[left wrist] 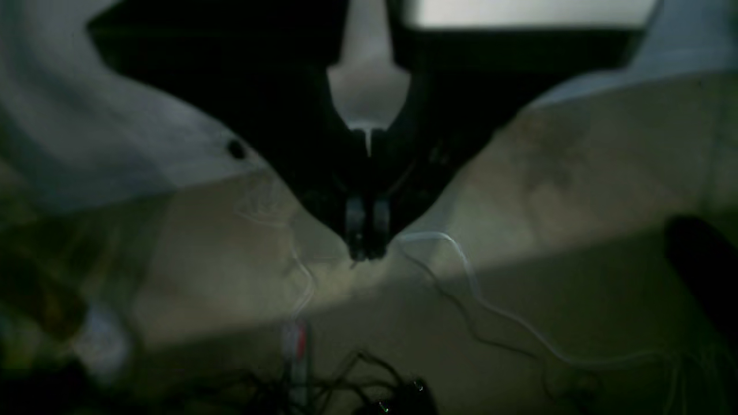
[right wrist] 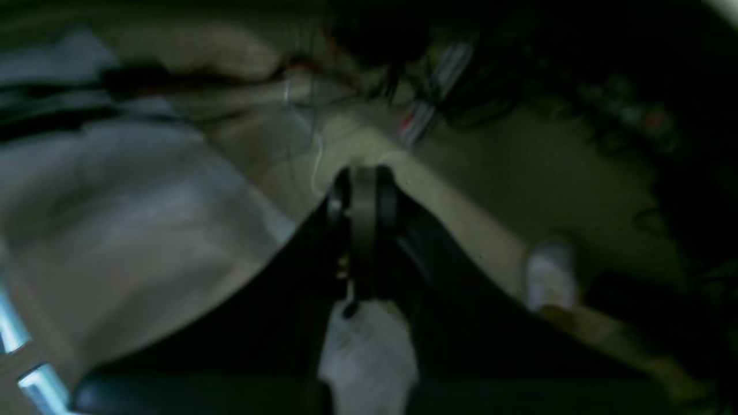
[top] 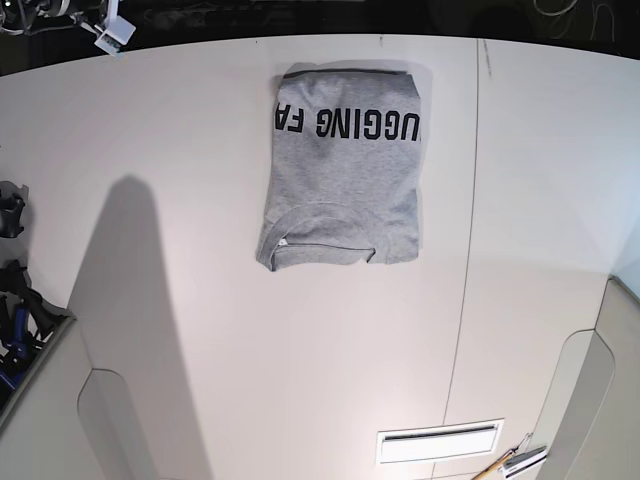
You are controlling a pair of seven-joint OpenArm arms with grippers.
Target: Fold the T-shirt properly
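Left wrist view: the left pincer [left wrist: 367, 248] has its tips together, with nothing visible between them. Should it descend unopened, it would probably push the cloth rather than grip it.

Right wrist view: the right pincer [right wrist: 363, 184] also appears closed and empty, though blur limits certainty; the same fault could follow.

Base view: the T-shirt [top: 350, 160] lies folded into a near-rectangle on the bench [top: 300, 370], apart from both arms, its collar edge uneven. Any further contact could drag the loose layers at the neckline, undoing an apparently almost finished fold.
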